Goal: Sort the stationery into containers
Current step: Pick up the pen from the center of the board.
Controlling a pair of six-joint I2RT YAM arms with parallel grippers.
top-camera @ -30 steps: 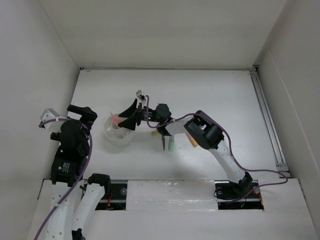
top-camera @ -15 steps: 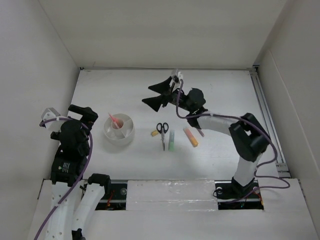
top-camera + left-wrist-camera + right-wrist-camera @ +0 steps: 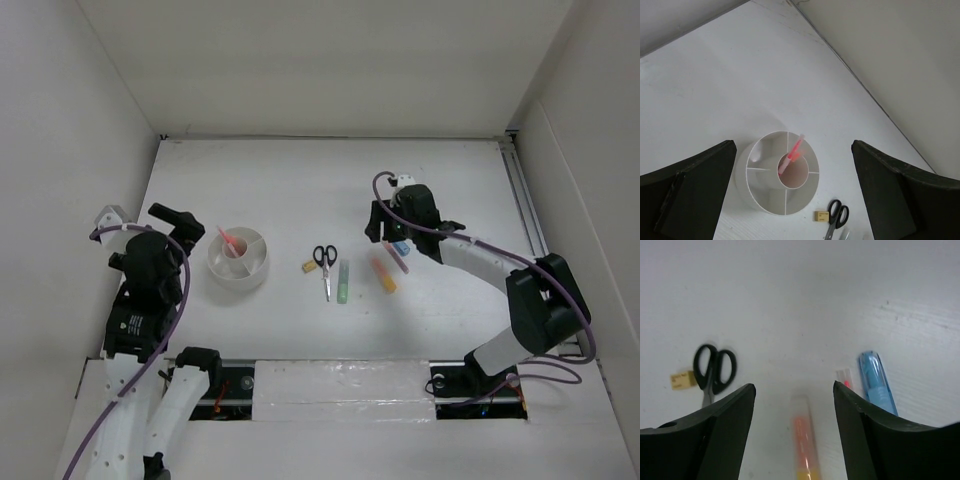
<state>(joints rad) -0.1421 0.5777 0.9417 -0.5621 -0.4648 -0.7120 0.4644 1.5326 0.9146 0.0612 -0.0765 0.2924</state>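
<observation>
The round white container (image 3: 247,277) stands left of centre, with a pink pen (image 3: 229,240) leaning in its middle cup. To its right lie a tan eraser (image 3: 309,266), black scissors (image 3: 324,262), a green marker (image 3: 342,282), an orange marker (image 3: 384,275), a thin pink pen (image 3: 402,260) and a blue marker (image 3: 399,247). My right gripper (image 3: 384,238) hangs open low behind the orange marker (image 3: 802,435), whose clear cap shows between the jaws, untouched. My left gripper (image 3: 182,222) is open beside the container (image 3: 747,187), well above the table.
White walls close in the table on the left, back and right. A metal rail (image 3: 530,230) runs along the right edge. In the right wrist view the blue marker (image 3: 876,382) and thin pink pen (image 3: 844,376) lie just outside the right finger (image 3: 865,440).
My right arm left the container, swung across the far middle of the table, and came down behind the orange marker with its jaws narrower. The pink pen stayed in the container. The left arm barely shifted.
</observation>
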